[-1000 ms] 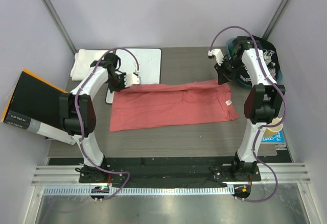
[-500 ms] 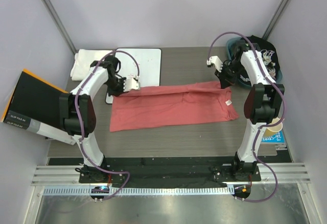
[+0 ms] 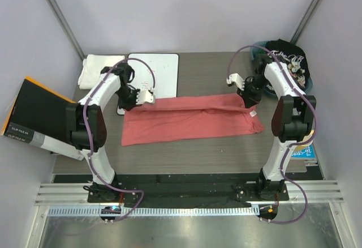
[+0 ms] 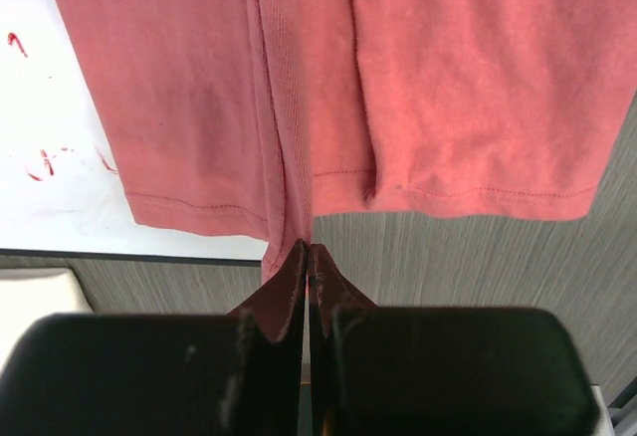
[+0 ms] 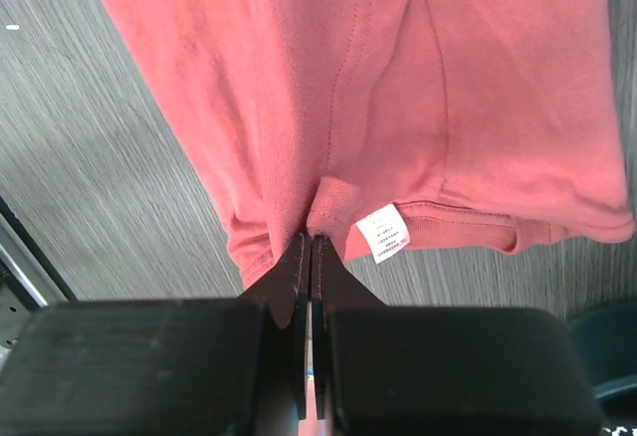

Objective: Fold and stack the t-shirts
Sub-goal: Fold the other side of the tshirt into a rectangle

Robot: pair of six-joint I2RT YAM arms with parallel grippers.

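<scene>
A salmon-red t-shirt lies lengthwise across the middle of the table, its far edge lifted and partly folded over toward the near side. My left gripper is shut on the left end of that far edge, and the cloth hangs from its closed tips. At the right end my right gripper is shut on the collar end, pinching the fabric at its tips beside a white label. A folded white t-shirt sits at the far left. A black printed t-shirt lies in the basket at the far right.
A white whiteboard with red marks lies behind the left gripper, partly under the shirt's edge. A teal basket holds the black shirt. A black and orange clip file leans off the left side. A cup stands at the right edge.
Both grippers have drawn toward the near side with the shirt's far edge, and the lifted fold now lies further over the lower layer. The shirt looks narrower.
</scene>
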